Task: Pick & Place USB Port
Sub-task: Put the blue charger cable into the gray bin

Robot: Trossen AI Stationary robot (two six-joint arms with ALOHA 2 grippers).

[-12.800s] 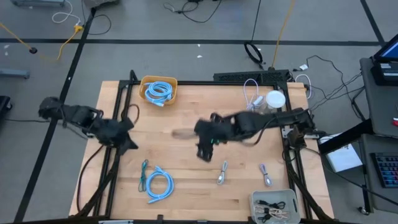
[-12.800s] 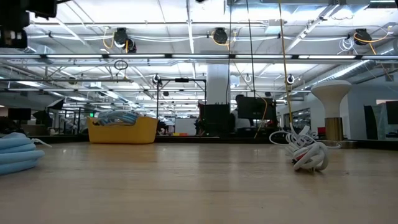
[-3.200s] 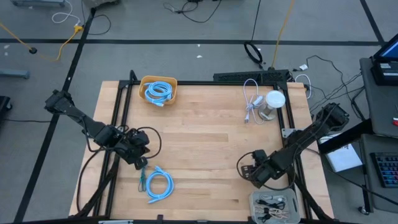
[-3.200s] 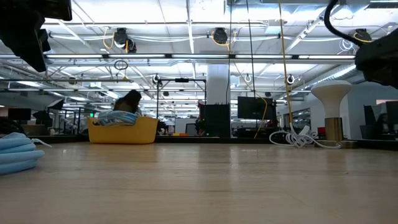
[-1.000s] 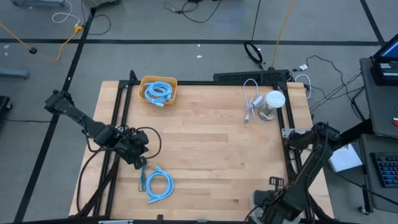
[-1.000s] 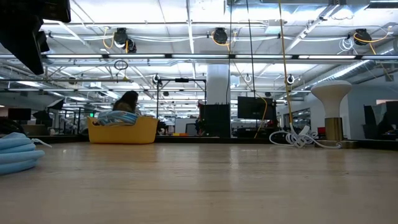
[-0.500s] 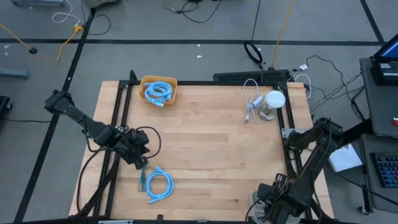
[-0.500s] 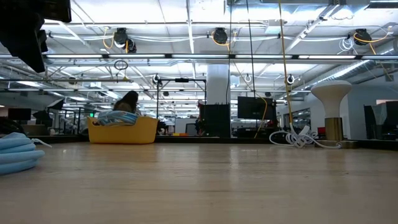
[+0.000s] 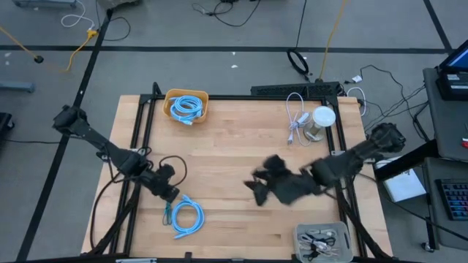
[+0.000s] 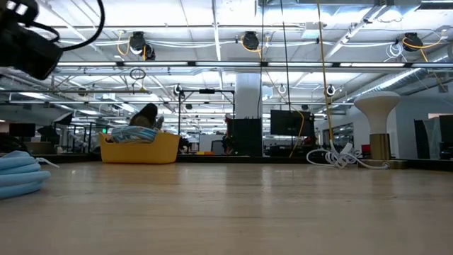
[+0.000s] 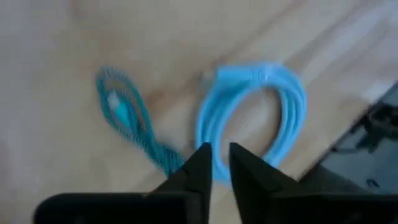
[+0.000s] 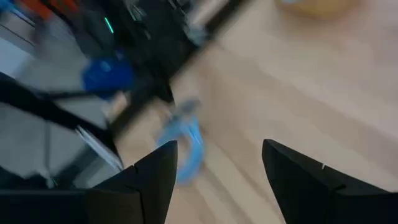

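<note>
The wooden desk fills the middle of the high view, with dark rails along its sides. The right arm reaches across it from the right edge, blurred, and the right gripper hangs over the bare wood near the middle, nothing between its jaws — in its wrist view they stand wide apart with the desk, a dark rail and a light-blue cable beyond. The left arm comes in from the left edge, and the left gripper sits low near the left rail, just above the coiled light-blue cable; its jaws are narrow, a thin slit between the two dark fingers, holding nothing that shows.

A yellow basket stands at the far left corner of the desk with blue cable coiled inside it. At the near right corner a grey tray holds a tangle of small dark and pale cables and connectors. At the far right stand a white round-topped object and, beside it, a loose white cable.

Just left of the light-blue coil lies a thin teal braided cable — in the left wrist view it loops close beside the coil. Which of these pieces is the USB port cannot be told.
</note>
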